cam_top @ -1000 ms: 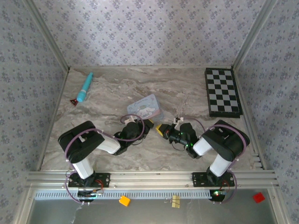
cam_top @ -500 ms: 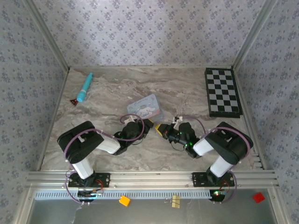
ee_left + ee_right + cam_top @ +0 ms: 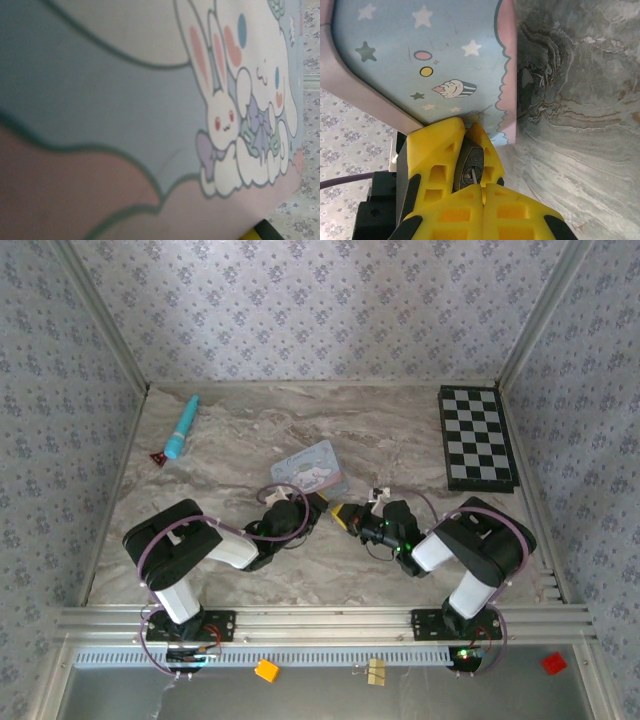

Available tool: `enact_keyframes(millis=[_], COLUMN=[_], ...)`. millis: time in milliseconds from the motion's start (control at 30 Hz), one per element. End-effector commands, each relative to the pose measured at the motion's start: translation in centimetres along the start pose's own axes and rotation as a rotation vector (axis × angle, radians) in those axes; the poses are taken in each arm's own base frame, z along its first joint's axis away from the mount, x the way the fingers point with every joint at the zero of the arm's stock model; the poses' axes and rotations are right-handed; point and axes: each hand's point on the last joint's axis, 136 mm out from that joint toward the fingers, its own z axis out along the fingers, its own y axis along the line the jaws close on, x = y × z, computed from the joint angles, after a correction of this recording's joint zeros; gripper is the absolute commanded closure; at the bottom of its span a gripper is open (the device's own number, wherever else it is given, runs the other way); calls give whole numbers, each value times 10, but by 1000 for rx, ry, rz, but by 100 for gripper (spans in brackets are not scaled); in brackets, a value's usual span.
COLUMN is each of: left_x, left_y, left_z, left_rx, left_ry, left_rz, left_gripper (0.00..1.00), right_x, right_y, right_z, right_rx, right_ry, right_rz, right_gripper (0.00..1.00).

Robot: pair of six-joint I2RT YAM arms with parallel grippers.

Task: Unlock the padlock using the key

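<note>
The right gripper (image 3: 468,132) has yellow plastic fingers (image 3: 439,155) with a ribbed, cut-out lattice and black bases. They stand close together, just short of a small dark block with a dull silvery round part. This appears to be the padlock (image 3: 470,172), and it sits just beyond the tips, toward 12 o'clock from them. The tips are short of the lower edge of the pale blue tin (image 3: 420,60) at 12 o'clock. The tin is smooth, with rounded corners, a pink scalloped border and printed stars, dots and a cupcake. At 3 o'clock lies the bare table (image 3: 570,100), a grey-brown marble pattern with wavy veins.

From above, the right gripper (image 3: 347,515) sits near the table's middle. The left gripper (image 3: 312,505) is just beside it at 9 o'clock, and the tin (image 3: 312,468) lies at 11 o'clock. The left gripper's fingers are slightly apart. Its wrist camera looks closely at the tin's lid (image 3: 125,100), which is glossy and printed with white cartoon rabbits. A flat black-and-white chessboard (image 3: 478,438) lies at 2 o'clock, well apart. A slim teal pen-like tool (image 3: 182,427) lies at 10 o'clock.
</note>
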Motion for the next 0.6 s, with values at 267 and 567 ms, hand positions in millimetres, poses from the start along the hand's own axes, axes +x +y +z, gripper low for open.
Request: enact_keyframes(millis=[267, 567], left_x=[109, 110], left_y=[-93, -88], left_z=[-28, -25], left_rx=[282, 259], left_ry=[437, 436], left_rz=[10, 20], left_gripper=[100, 100], right_x=[-38, -23], right_y=[62, 69], right_z=[3, 5], right_rx=[-194, -153], right_ry=[7, 42], right_rz=[-56, -101], right_gripper=[100, 100])
